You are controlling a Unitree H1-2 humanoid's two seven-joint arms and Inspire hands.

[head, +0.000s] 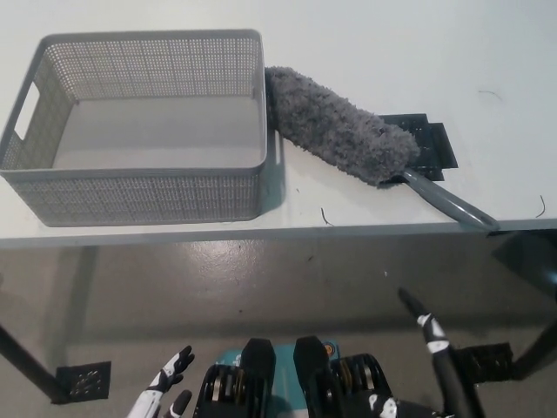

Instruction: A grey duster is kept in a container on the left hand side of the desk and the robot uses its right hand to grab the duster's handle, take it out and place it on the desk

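Grey duster (344, 136) lies flat on the white surface (365, 35), outside the grey mesh container (139, 187), its fluffy head end touching or just beside the container's right wall. The head runs diagonally down to the right; the grey handle (448, 203) continues the same line, and its tip reaches the surface's front edge. A black flat panel (431, 144) sits partly under the head's lower end, so part of it is covered. Container interior shows only its bare floor. Small dark thread-like marks are scattered on the surface near the front edge and at far right; too small to identify. Right hand (432, 344) is low at lower right, below the surface edge and well apart from the handle, holding nothing; only slim black fingers with white bands show, extended and spread, the rest cut off by the frame bottom. Left hand (165, 387) rests at lower left over the floor, fingers apart, empty, its wrist cut off. Two dark floor plates (83, 379) are visible beneath the surface.
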